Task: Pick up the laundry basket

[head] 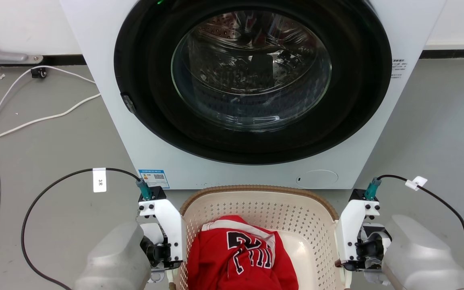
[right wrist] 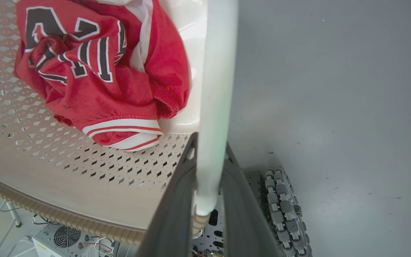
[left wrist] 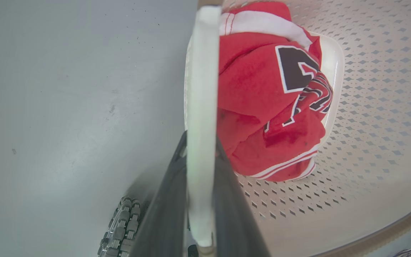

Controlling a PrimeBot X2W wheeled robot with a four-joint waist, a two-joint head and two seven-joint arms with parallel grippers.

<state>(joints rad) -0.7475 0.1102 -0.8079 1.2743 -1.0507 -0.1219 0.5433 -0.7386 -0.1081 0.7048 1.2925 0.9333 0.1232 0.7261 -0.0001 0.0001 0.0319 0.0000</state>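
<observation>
Before the washing machine [head: 107, 100]: laundry basket [head: 256, 209] sits near its front panel, red jersey [head: 240, 257] inside.
Left end effector [left wrist: 201, 142]: clamped narrow on a white side handle [left wrist: 202, 71].
Right end effector [right wrist: 209, 142]: clamped likewise on the opposite handle [right wrist: 218, 71], paired grips likely to keep the lift level.

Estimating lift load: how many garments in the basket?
1: a red jersey with black-and-white lettering, bunched on the floor of the laundry basket, toward the robot's left. A smaller item could be hidden beneath it.
</observation>
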